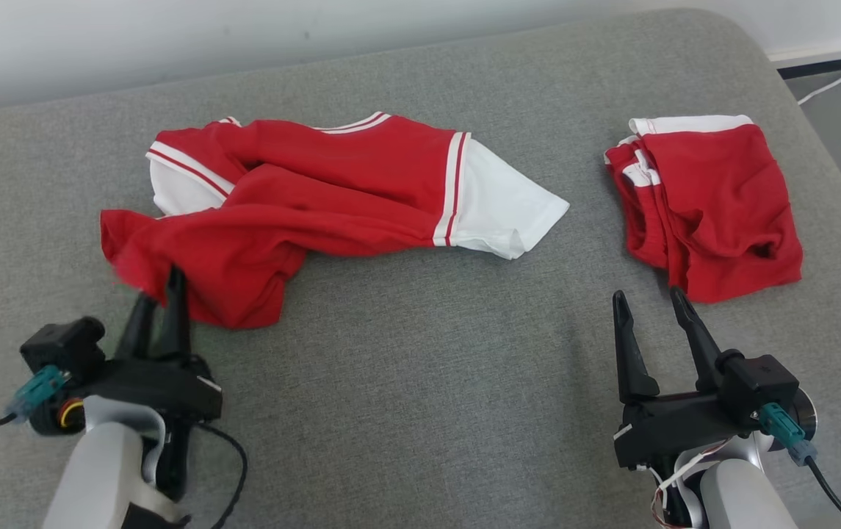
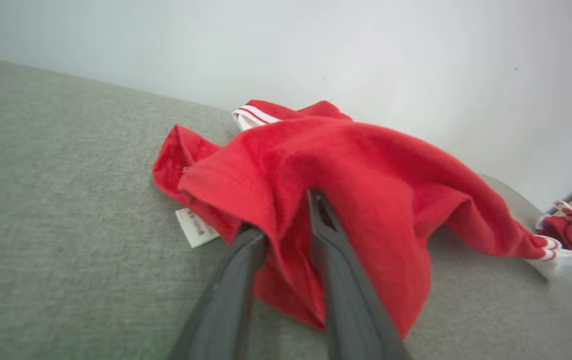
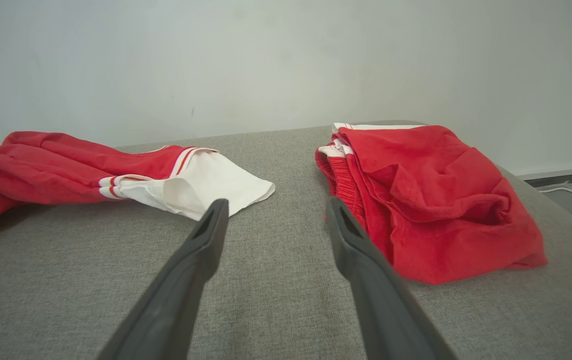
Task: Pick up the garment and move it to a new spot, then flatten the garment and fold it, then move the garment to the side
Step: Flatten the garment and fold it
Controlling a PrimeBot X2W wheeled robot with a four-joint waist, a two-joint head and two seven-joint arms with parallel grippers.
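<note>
The garment (image 1: 332, 191) is a red shirt with white sleeves, lying crumpled across the left half of the grey padded surface (image 1: 427, 367). My left gripper (image 1: 159, 286) is at its near-left hem, jaws drawn close with a fold of red cloth between them. In the left wrist view the garment (image 2: 365, 190) drapes over and between the fingers of that gripper (image 2: 286, 215), and a white label (image 2: 196, 227) hangs at the hem. My right gripper (image 1: 648, 296) stands open above bare fabric surface, holding nothing. In the right wrist view this gripper (image 3: 276, 204) sits between the garment's white sleeve (image 3: 206, 182) and a second red piece.
A folded red and white garment (image 1: 706, 206) lies at the right, just beyond my right gripper's fingertips; it shows as the folded piece (image 3: 430, 200) in the right wrist view. A pale wall runs behind the surface. A white cable (image 1: 831, 81) lies on the floor past the right edge.
</note>
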